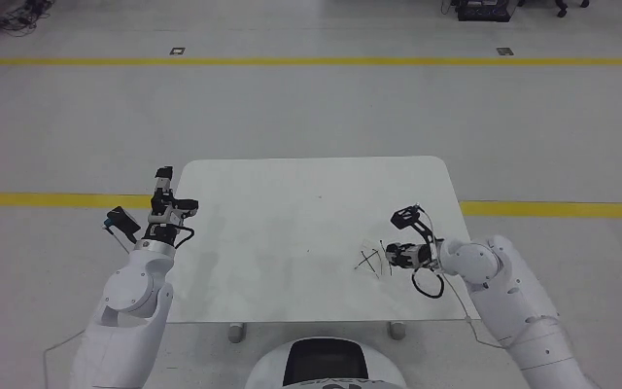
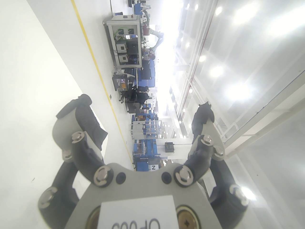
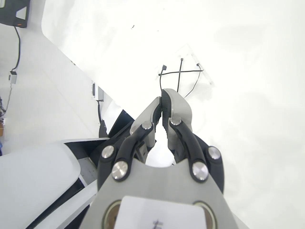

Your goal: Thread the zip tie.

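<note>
The right gripper point(image 3: 162, 96) is holding its fingers pressed together well above the crossed zip ties point(image 3: 179, 70) lying on the tabletop point(image 3: 214, 24), while the left gripper point(image 2: 143, 103) is hanging well apart with fingers spread, so any lift is risking a thin tail slipping free or dragging its neighbours.

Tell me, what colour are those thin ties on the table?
Black; the zip ties show best in the right wrist view.
</note>
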